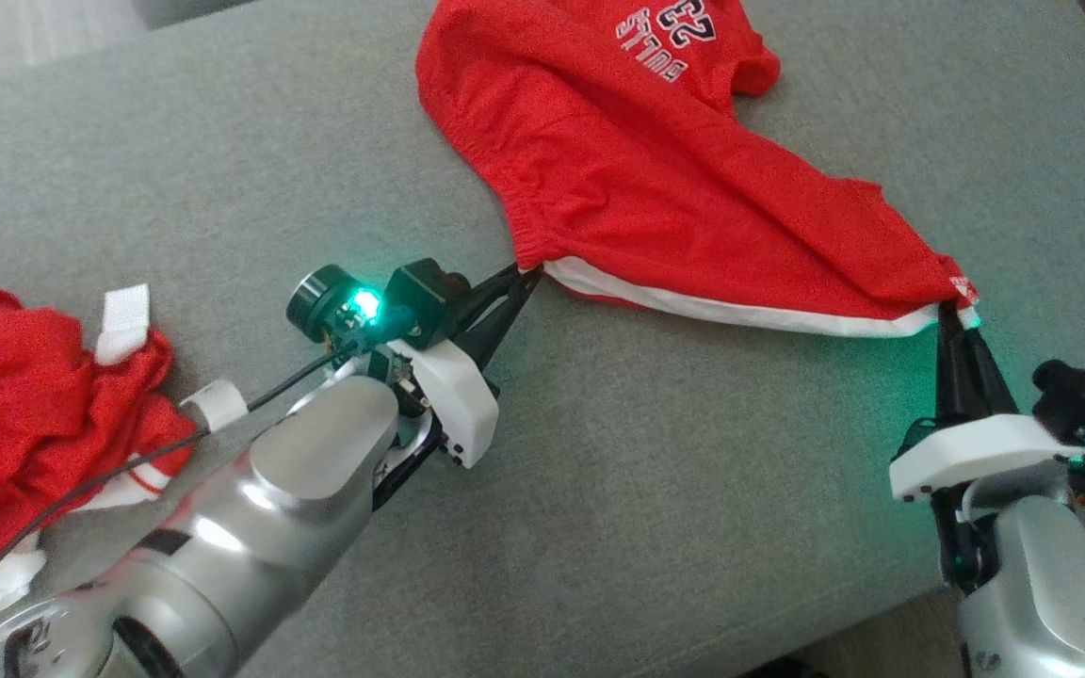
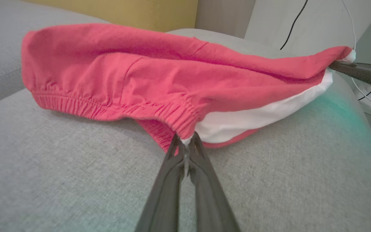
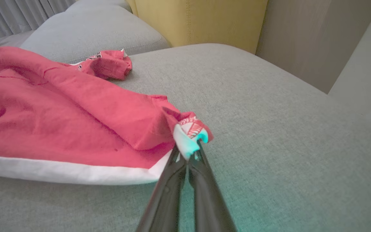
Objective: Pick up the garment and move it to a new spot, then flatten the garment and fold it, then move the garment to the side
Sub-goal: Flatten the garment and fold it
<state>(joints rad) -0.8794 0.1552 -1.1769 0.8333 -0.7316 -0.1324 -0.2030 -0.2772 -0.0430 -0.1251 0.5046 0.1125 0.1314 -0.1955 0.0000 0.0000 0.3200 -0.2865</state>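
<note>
- At nine o'clock on the grey cushion point(image 1: 693, 490), a red cloth point(image 1: 15, 405) is lying crumpled.
- Centrally, the left gripper point(image 1: 526, 275) is clamping the waistband corner of the garment point(image 1: 637, 169).
- At three o'clock, the right gripper point(image 1: 955, 315) is pinching its hem corner.
- Its body is lying spread toward twelve o'clock.

Before you: wide grey upholstered cushion point(image 1: 655, 490), green glow on fabric. Behind it, yellow panel point(image 3: 198, 22). Grey curtains point(image 3: 11, 16) top left, right wrist view. Black cable point(image 2: 293, 25) down pale wall point(image 2: 317, 29).
</note>
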